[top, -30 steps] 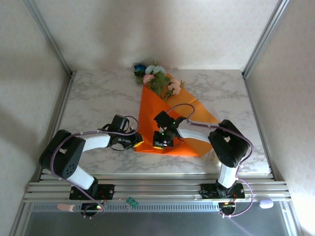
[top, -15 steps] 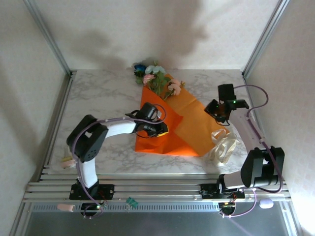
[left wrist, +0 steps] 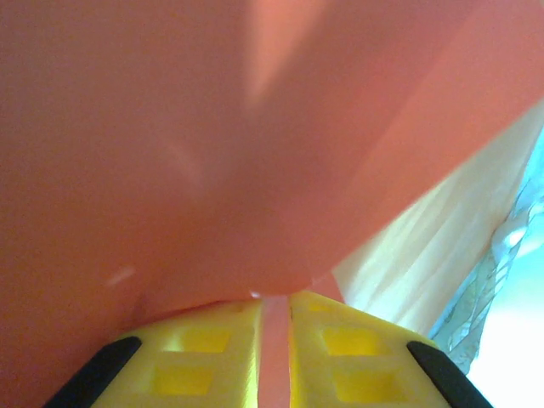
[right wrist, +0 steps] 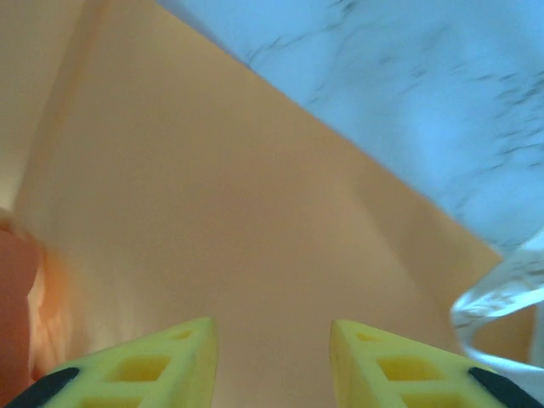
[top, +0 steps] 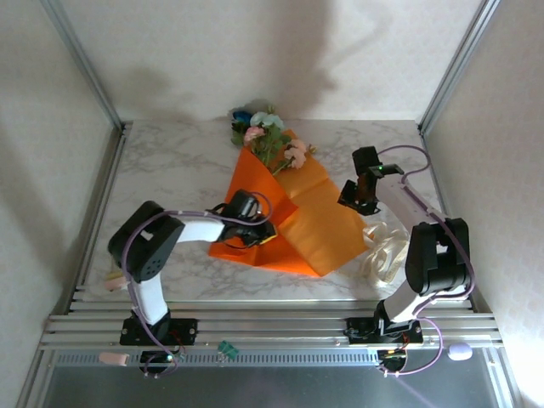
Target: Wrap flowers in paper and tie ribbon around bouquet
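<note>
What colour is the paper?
The paper is bright orange; clearest in the top view.

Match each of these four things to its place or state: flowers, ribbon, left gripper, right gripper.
Things: 1 flowers; 2 ribbon; 3 left gripper; 4 right gripper.
States: A open over the paper; B at the table's far edge; C shut on the paper; D looped right of the paper.
Pairs: 1-B, 2-D, 3-C, 4-A.
</note>
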### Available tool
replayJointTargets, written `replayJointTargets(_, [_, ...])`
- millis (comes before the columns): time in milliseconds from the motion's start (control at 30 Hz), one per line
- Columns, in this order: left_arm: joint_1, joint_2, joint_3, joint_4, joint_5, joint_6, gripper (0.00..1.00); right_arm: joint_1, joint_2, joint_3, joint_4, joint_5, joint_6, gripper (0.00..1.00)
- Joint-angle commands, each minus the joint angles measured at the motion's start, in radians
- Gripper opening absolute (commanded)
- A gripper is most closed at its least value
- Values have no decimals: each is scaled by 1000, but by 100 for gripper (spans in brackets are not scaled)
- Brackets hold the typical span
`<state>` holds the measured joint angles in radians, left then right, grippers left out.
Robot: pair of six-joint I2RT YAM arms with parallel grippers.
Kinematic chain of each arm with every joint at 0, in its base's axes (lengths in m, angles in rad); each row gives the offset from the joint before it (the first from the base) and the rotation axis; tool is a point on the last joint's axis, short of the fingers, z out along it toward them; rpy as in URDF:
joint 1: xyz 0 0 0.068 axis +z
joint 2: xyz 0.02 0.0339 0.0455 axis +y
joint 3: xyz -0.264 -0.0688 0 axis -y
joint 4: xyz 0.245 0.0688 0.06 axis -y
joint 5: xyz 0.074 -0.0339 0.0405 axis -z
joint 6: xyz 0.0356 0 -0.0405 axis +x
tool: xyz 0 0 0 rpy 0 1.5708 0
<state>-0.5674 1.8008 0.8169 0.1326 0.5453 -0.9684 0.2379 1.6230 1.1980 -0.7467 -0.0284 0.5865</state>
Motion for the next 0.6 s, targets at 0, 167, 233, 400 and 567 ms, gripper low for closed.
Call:
replayJointTargets(0, [72,-34,-141,-103,-125,-46,14,34,43,19,-10,-36,-16,41])
replayJointTargets(167, [97,-44,-189,-43,-92,-54,14,113,40,-27,-88,29,42,48])
replayJointTargets(233, [92,-38,-182,-6,-79,-65,14,142,-49,-136,-83,74,113,53])
replayJointTargets(400, [79,-49,-125,-27,-64,-52,14,138,-186,-306,-57,106,171,60])
replayJointTargets(567, [58,-59,-102,-60,-47,-34,14,68,-125,-321,-6,75,106,61])
